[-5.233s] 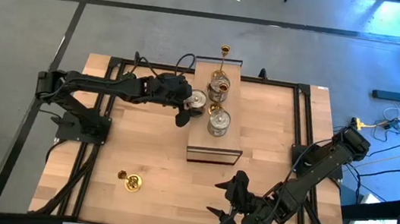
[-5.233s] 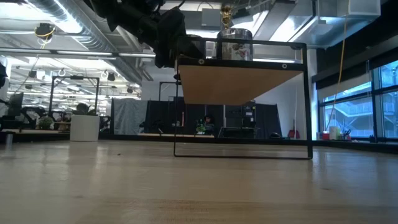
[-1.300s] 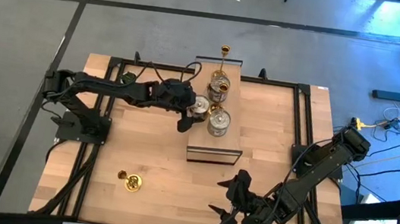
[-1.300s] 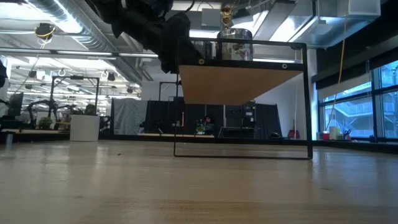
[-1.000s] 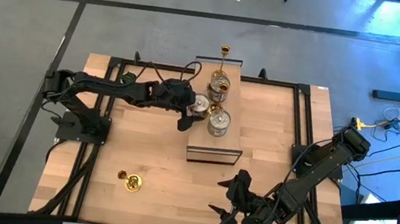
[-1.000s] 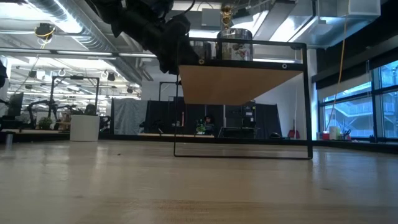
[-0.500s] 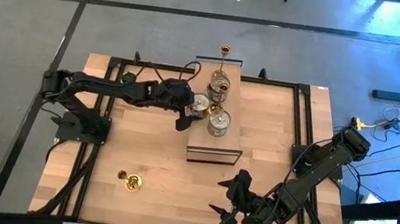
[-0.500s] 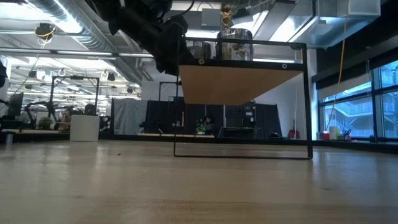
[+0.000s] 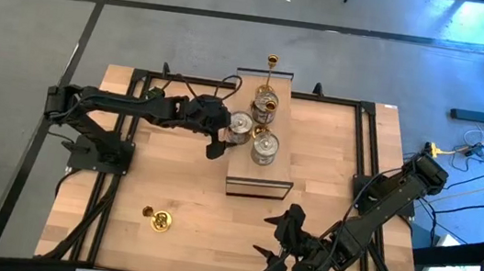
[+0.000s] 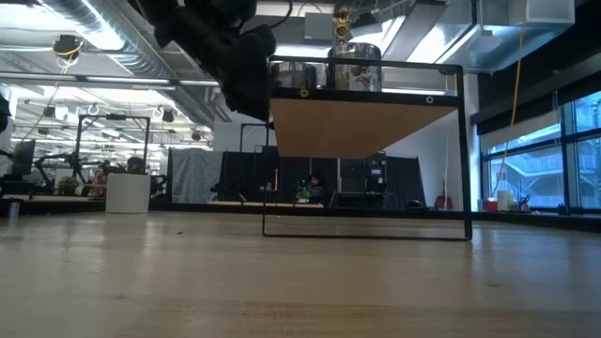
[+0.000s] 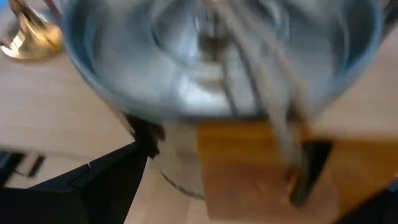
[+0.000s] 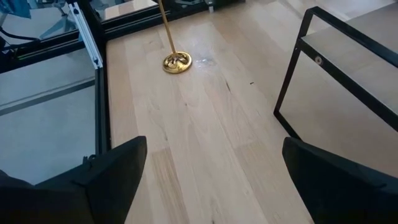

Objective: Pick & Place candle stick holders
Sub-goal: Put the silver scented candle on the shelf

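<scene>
Silver holder (image 9: 239,125) seemingly beside left end effector (image 9: 220,137)

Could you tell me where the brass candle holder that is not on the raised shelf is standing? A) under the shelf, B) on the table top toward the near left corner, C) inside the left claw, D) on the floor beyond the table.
B: in the high view the lone brass candle holder stands on the bare table toward its near left corner, apart from the shelf and from both claws.
</scene>
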